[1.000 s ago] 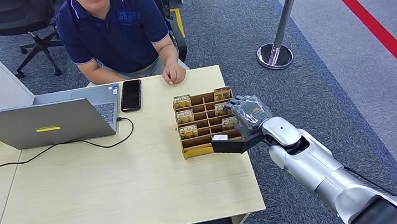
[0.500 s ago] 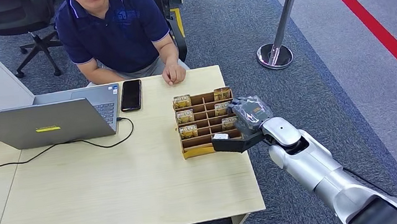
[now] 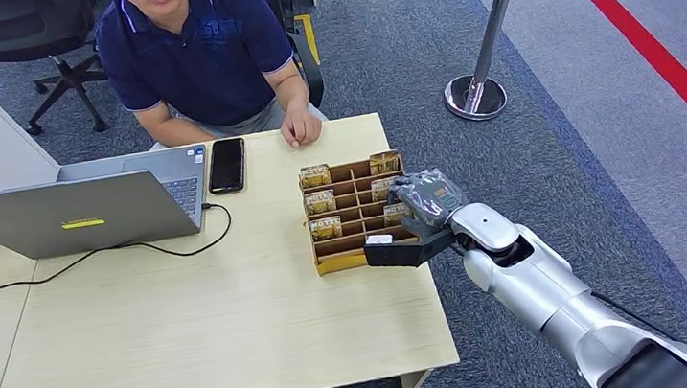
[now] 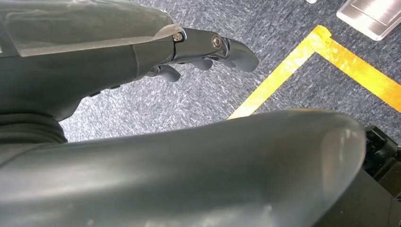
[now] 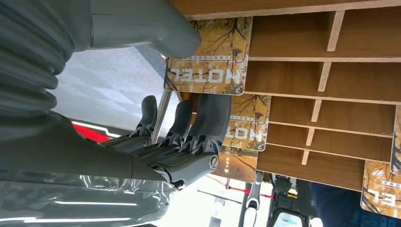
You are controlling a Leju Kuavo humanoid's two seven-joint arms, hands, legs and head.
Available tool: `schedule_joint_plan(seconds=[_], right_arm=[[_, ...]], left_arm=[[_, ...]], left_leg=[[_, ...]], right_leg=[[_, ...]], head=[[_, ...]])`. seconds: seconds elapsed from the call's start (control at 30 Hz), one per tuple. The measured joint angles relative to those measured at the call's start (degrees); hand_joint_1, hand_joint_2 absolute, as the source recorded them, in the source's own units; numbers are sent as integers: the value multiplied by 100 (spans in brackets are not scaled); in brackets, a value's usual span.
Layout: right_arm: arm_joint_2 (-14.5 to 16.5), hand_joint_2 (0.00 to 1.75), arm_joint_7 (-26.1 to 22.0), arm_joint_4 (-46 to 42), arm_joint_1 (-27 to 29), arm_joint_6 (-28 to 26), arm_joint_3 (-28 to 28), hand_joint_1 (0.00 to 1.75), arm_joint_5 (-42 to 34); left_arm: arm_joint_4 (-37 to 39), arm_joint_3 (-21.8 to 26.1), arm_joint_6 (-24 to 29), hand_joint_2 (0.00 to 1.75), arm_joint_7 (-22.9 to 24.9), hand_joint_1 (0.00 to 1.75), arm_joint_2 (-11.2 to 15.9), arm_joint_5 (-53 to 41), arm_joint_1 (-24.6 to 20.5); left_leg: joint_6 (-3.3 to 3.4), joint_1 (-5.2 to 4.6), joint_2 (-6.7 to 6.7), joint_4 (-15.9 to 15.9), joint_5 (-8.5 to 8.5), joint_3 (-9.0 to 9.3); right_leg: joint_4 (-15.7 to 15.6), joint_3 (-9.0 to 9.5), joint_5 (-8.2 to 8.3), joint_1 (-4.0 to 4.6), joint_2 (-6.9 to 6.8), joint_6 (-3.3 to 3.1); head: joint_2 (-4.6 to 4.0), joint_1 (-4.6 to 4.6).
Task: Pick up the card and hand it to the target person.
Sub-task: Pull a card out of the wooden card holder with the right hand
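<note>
- You can see a person (image 3: 200, 55) in a dark blue shirt sitting at the far side of the table (image 3: 191, 335), with one hand (image 3: 300, 127) resting on the table edge.
- A grey laptop (image 3: 72, 213) stands open on the left part of the table, and a black cable (image 3: 87, 264) runs from it across the wood.
- A black phone (image 3: 227, 164) lies flat just beside the laptop, near the person's hand.
- A metal post (image 3: 484, 54) with a round base stands on the carpet, well apart from the table.
- A wooden box (image 3: 357, 214) with many slots sits near the right edge of the table, between you and the person.
- Your right hand (image 3: 418, 210) is at the right side of the box, fingers (image 5: 208, 118) apart and holding nothing.
- The card (image 5: 210, 54) marked HOTEL stands in a slot, between your thumb (image 5: 161, 28) and fingers. More cards stand in slots behind it.
- You cannot tell if the thumb touches the card.
- Your left hand (image 4: 198, 52) hangs over the grey carpet by a yellow floor line (image 4: 302, 66), fingers loose, holding nothing.
</note>
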Motion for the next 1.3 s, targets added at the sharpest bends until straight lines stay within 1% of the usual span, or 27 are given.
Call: schedule_joint_plan(seconds=[0.07, 0.1, 0.23, 0.4, 0.53, 0.63, 0.87, 1.13, 1.3], right_arm=[[-1, 175, -12, -21, 9, 14, 0, 95, -32], [-2, 175, -20, -32, 16, 19, 0, 99, -50], [-2, 175, -43, -78, 36, 45, 2, 136, -112], [-4, 175, -70, -136, 40, 79, 2, 161, -192], [-14, 175, -87, -157, 44, 91, 2, 171, -224], [-19, 175, -93, -167, 45, 87, 2, 175, -276], [-26, 175, -95, -181, 45, 61, 2, 175, -307], [-52, 175, -76, -202, 73, 5, 2, 175, -322], [-54, 175, -101, -203, 78, -80, -4, 175, -406]], left_arm=[[1, 0, 3, 0, 1, 0, 0, -4, -1], [2, 0, 3, 0, 1, 0, 0, -6, -1], [2, 0, 12, 0, 30, 0, 0, -18, -1], [2, 0, 68, 0, 105, 0, 0, -54, -1], [2, -2, 145, 175, 138, 0, 0, -105, -1], [2, -9, 209, 175, 205, 0, 0, -156, -1], [2, -19, 297, 175, 223, 0, 0, -216, -1], [2, -137, 692, 175, 243, 0, 2, -312, -21], [2, -145, 700, 175, 218, 0, 1, -262, -89]], left_leg=[[0, 0, 0, 0, 0, 0], [0, 0, 0, 0, 0, 0], [0, 0, 0, 0, 0, -1], [0, 0, 1, 0, 0, 1], [0, 0, 1, 0, 0, 2], [1, 0, 1, 1, 1, 2], [0, 0, 1, 1, 1, 2], [1, 0, 1, 1, 1, 1], [1, 0, 0, 1, 1, -1]], right_leg=[[0, 0, 0, 0, 0, 0], [0, 0, 0, 0, 0, 0], [0, -1, 0, 0, 0, 0], [0, 0, 0, 0, 1, 0], [0, 2, 0, 0, 1, 0], [0, 2, 0, 0, 1, 0], [0, 1, 0, 0, 1, 0], [0, 1, 0, 0, 0, 0], [0, 2, 0, 0, 0, 0]], head=[[0, 1], [0, 1], [0, 1], [0, -2], [0, -2], [0, 2], [0, -1], [0, -1], [0, 2]])
